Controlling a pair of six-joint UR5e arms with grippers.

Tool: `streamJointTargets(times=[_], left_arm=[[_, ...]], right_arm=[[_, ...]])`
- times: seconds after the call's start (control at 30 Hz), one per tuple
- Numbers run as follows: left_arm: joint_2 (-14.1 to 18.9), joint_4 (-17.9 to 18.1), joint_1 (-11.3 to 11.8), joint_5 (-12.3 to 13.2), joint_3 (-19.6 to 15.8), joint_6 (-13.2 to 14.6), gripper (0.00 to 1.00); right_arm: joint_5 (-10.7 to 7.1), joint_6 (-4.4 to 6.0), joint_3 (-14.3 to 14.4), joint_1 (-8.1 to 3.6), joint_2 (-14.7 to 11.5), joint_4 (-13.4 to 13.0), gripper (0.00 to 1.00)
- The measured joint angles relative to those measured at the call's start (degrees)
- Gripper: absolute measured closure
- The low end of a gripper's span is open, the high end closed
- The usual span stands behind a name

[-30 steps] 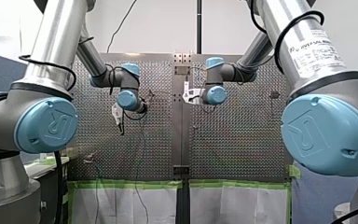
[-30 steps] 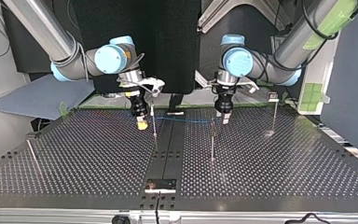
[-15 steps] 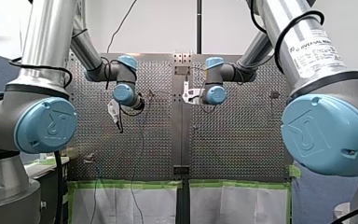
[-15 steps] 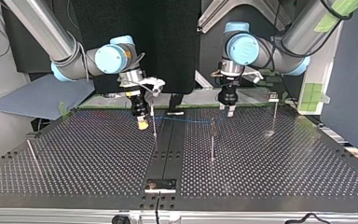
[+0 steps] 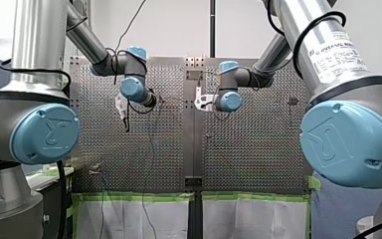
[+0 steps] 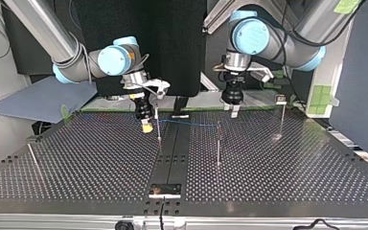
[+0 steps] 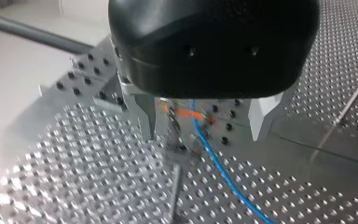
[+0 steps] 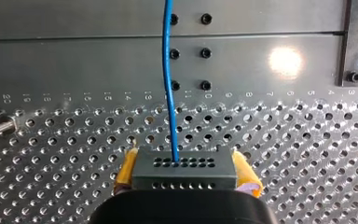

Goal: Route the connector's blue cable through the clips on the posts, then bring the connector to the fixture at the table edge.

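**Top view.** Landmark: the dark flat central strip (image 6: 175, 153) of the perforated metal table (image 6: 76, 163).

- The small rectangular metal fixture (image 6: 165, 190) sits on the strip's near end, at the table edge.
- A thin metal post (image 6: 158, 129) stands just left of the strip.
- My right gripper (image 6: 146, 127) is just left of that post, closed on the dark block connector (image 8: 185, 170).
- The thin blue cable (image 6: 191, 123) crosses the strip's far part to a second thin metal post (image 6: 218, 146) on its right.
- My left gripper (image 6: 233, 114) hangs behind that post, fingers apart.
- A third, clip-topped post (image 6: 281, 120) stands further right.
- A fourth metal post stands well left.
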Motion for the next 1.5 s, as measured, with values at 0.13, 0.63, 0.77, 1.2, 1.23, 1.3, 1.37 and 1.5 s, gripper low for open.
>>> streamJointTargets(times=[0.13,0.63,0.77,1.2,1.23,1.3,1.37,1.5], left_arm=[[1.61,-0.11,-0.8,1.11,-0.06,1.88,0.0],[0.29,1.42,-1.68,-0.31,-0.07,9.18,0.0],[-0.26,1.46,-1.76,-0.49,-0.07,11.28,0.0],[-0.39,2.16,-1.87,-0.43,-0.05,15.4,0.0],[-0.39,2.15,-1.87,-0.44,-0.05,15.42,0.0],[-0.39,2.11,-1.89,-0.48,-0.06,15.44,0.0],[-0.39,2.07,-1.93,-0.52,-0.07,15.45,0.0],[-0.38,2.04,-1.95,-0.55,-0.07,15.42,0.0]], right_arm=[[0.0,0.01,0.02,0.02,0.01,0.14,1.0],[0.07,0.15,0.0,0.11,0.02,0.5,1.0],[0.07,0.16,0.0,0.17,0.02,0.63,1.0],[0.07,0.19,0.02,0.21,0.02,0.8,1.0],[0.07,0.18,0.02,0.22,0.02,0.8,1.0],[0.07,0.19,0.01,0.22,0.03,0.83,1.0],[0.07,0.19,0.01,0.26,0.05,0.89,1.0],[0.07,0.19,0.0,0.29,0.1,1.0,1.0]])
